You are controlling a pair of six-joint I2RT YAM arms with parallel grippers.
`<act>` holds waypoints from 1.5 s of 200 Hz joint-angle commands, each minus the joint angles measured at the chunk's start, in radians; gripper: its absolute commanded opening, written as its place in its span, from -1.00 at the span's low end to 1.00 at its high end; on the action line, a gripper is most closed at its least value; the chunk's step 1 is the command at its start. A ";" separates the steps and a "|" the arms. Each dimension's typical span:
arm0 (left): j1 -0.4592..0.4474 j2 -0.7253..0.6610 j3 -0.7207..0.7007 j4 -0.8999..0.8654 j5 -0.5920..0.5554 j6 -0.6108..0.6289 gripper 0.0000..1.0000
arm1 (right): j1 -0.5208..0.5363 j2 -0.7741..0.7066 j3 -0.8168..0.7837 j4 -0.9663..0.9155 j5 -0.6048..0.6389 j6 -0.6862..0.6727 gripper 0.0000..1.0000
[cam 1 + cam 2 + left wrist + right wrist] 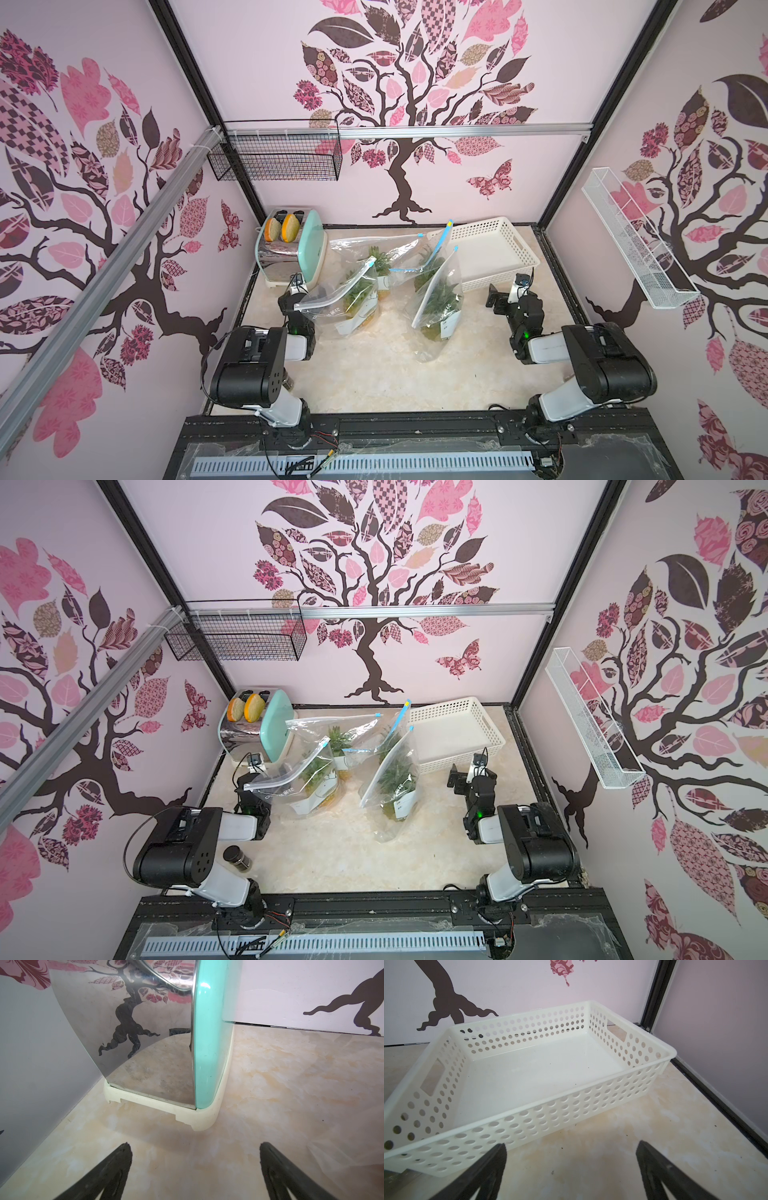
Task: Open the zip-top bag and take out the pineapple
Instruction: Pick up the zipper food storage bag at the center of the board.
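Both ends empty. My left gripper (194,1147): jaws spread wide, nothing between them, low over the table (291,1095), nose toward the corner of the toaster (209,1043), apart from it. In both top views it sits at about 9 o'clock, half hidden behind the near-left bag (328,307); can't tell if the plastic touches it.

My right gripper (571,1145): also released, empty, at about 3 o'clock, facing the front wall of the white basket (571,1105), close but not touching.

Task items: clear zip-top bags clustered from table centre toward 12 o'clock.
- near-left bag: leans toward 9 o'clock, mouth end over my left wrist. pineapple (357,291) inside, green crown up.
- near-right bag (436,320): just on the 3 o'clock side of centre, tilted. second pineapple (442,297) inside.
- back bags (365,243): toward 12 o'clock, overlapping, blue zip strips showing, green crowns inside. Exact count unclear.

Can't tell whether any zip is sealed.

Toaster at 10 o'clock, two bread slices (272,229) in the slots. Basket at 2 o'clock. Small dark jar (237,858) at 7 o'clock, beside my left arm.
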 commanded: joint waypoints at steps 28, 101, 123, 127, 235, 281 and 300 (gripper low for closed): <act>-0.017 -0.246 0.211 -0.583 -0.142 -0.111 0.97 | -0.004 -0.063 0.032 -0.052 0.024 -0.002 0.99; 0.085 -0.502 0.448 -1.176 0.020 -0.420 0.96 | -0.026 -0.178 0.424 -0.985 0.134 0.374 0.99; 0.060 -0.591 0.508 -1.249 0.040 -0.370 0.96 | -0.027 -0.167 0.503 -1.099 0.049 0.371 0.99; 0.053 -0.603 0.524 -1.266 0.045 -0.362 0.96 | -0.028 -0.164 0.523 -1.118 0.036 0.370 0.99; -0.670 -0.380 0.963 -1.446 0.089 -0.128 0.97 | -0.026 -0.299 0.589 -1.302 -0.039 0.305 0.99; -0.840 -0.102 1.277 -1.613 0.119 -0.016 0.61 | -0.021 -0.282 0.596 -1.314 -0.073 0.304 0.99; -0.846 -0.039 1.339 -1.644 0.154 -0.007 0.38 | -0.020 -0.279 0.598 -1.314 -0.080 0.300 0.99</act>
